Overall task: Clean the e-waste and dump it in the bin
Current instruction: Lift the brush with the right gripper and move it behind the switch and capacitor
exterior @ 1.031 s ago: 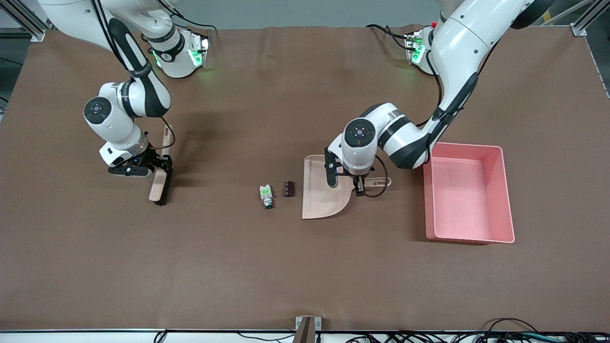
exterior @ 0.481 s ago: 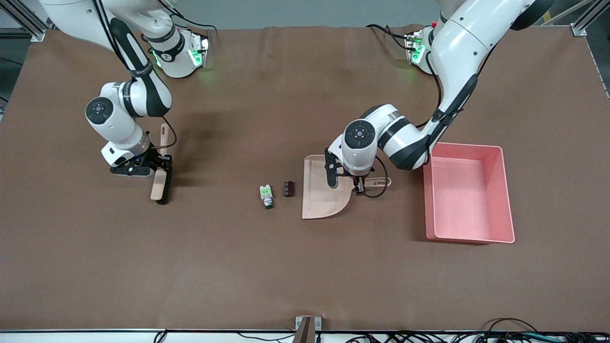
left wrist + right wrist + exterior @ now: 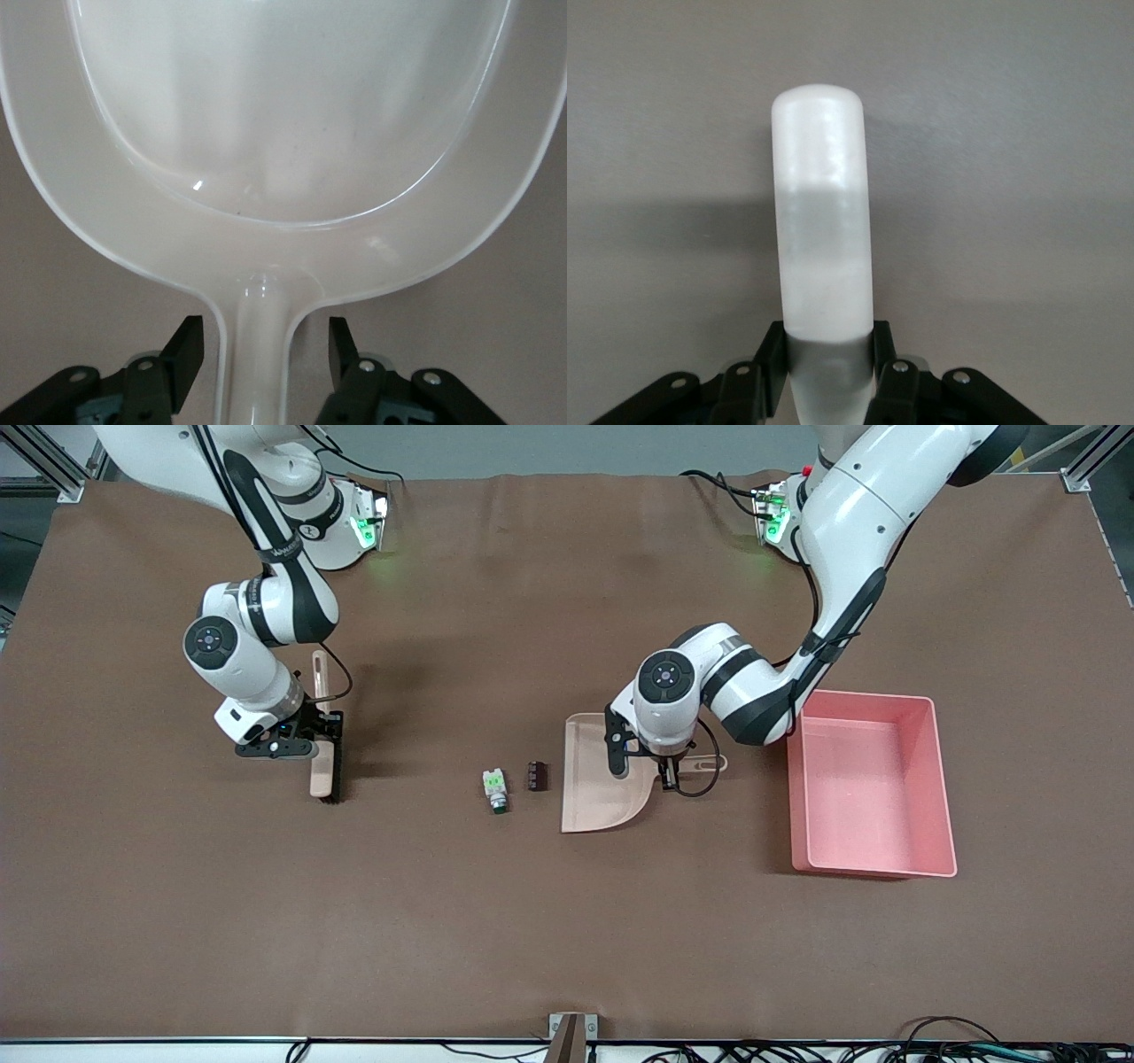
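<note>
Two pieces of e-waste lie mid-table: a white one with green marks (image 3: pixel 495 786) and a small dark ribbed block (image 3: pixel 535 775) beside it. A beige dustpan (image 3: pixel 602 779) lies just beside the block, toward the left arm's end. My left gripper (image 3: pixel 671 769) straddles its handle (image 3: pixel 257 354). It (image 3: pixel 264 350) is open, with a gap on each side of the handle. My right gripper (image 3: pixel 310 737) is shut on the handle of a beige brush (image 3: pixel 322 772) with dark bristles, toward the right arm's end. The wrist view shows the brush handle (image 3: pixel 824 221) clamped in that gripper (image 3: pixel 828 354). The pink bin (image 3: pixel 873 793) stands next to the dustpan handle.
A brown cloth (image 3: pixel 549 921) covers the whole table. Cables and a bracket (image 3: pixel 571 1036) run along the edge nearest the front camera. The arm bases with green lights (image 3: pixel 363 527) stand at the farthest edge.
My right arm has carried the brush sideways toward the e-waste. The left arm has stayed at the dustpan handle, and the e-waste, dustpan and bin have not moved.
</note>
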Controlling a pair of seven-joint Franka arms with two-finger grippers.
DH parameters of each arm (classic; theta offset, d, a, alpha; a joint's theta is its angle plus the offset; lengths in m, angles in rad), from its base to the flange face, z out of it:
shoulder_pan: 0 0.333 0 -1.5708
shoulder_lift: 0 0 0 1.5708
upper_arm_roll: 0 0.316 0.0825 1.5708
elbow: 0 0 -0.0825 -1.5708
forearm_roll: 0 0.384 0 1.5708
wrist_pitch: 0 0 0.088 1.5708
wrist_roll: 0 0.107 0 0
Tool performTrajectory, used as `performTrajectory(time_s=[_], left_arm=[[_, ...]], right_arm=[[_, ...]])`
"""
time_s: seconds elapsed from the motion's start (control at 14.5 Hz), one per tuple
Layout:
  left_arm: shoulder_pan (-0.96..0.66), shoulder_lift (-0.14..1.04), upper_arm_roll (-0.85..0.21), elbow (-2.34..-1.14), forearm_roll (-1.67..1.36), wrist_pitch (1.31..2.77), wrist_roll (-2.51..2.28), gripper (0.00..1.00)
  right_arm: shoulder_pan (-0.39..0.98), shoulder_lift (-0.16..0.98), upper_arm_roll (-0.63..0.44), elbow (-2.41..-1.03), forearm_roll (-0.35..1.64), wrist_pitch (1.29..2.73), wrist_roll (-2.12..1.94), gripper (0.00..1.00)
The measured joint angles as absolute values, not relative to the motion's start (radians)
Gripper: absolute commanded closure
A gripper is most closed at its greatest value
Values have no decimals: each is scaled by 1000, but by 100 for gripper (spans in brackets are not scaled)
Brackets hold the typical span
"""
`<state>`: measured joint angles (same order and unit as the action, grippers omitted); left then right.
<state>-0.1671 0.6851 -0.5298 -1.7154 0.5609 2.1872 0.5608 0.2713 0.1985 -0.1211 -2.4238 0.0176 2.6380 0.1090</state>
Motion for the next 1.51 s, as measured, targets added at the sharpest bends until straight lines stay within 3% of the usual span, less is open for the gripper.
performTrajectory(time_s=[0.48,1.1,1.51], left_arm=[[-167,697,-530,-1699,566,2187,558,55],[-179,703,-530,-1695,588,2187,558,78],[-180,703,-530,-1693,606,2187,558,84]], right_arm=[[441,208,-117,-2364,18,2630,316,99],[573,413,-115,-2104,42,2512,514,99],[635,456,-108,-2044,110,2503,525,99]])
